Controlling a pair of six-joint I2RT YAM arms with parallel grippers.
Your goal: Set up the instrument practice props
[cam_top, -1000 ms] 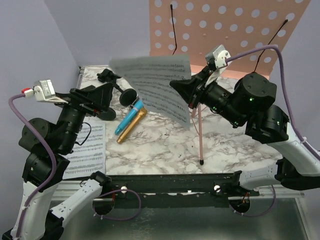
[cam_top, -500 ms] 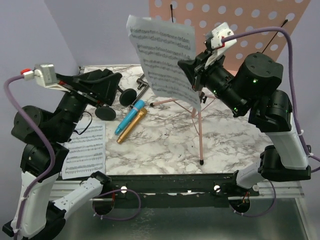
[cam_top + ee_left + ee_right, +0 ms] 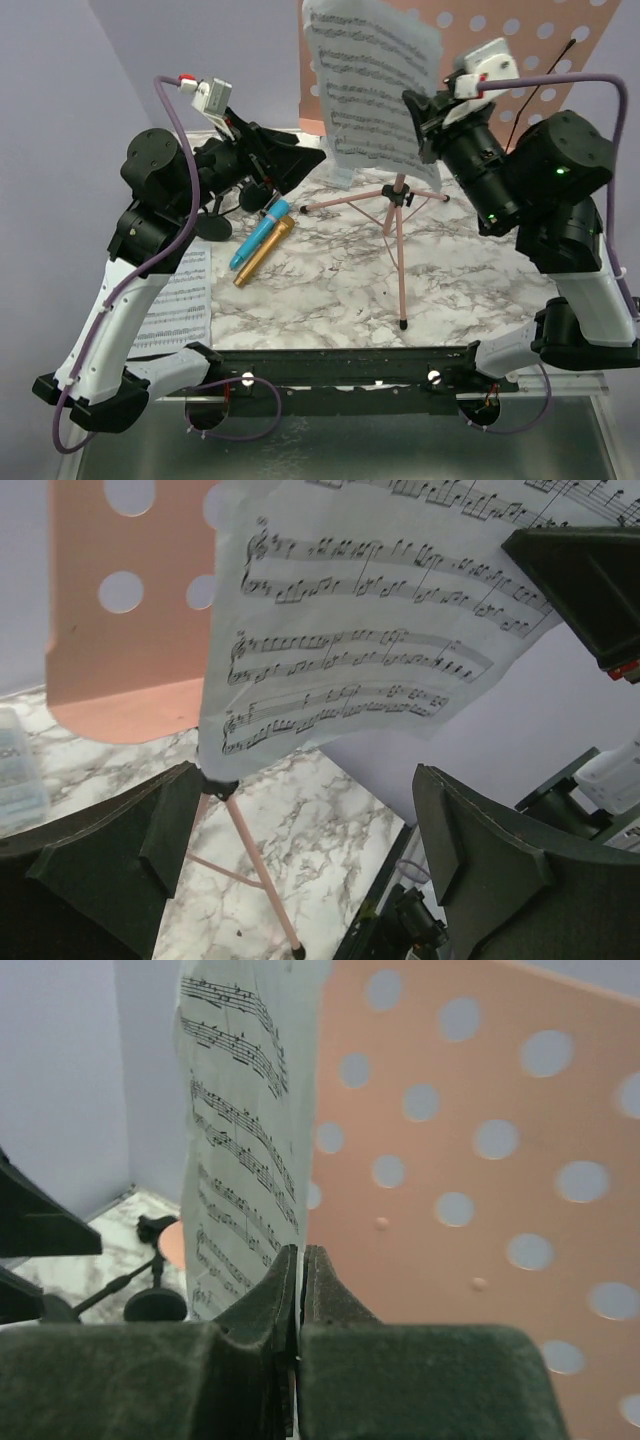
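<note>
Aloft, right pincer (image 3: 298, 1260) pinches music page (image 3: 375, 90) before pink rack (image 3: 110, 670); left pincer (image 3: 305, 800) gapes nearby.

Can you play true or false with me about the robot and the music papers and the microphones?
1. The right gripper is pinching a music page up in the air. True.
2. The left gripper is squeezing the blue microphone. False: it is open and holds nothing, and the blue microphone lies on the table.
3. The blue microphone and the gold microphone lie side by side. True.
4. Every music page is up in the air. False: a second page lies flat on the table by the left arm.
5. The tripod legs have tipped over. False: they stand on the table.
</note>
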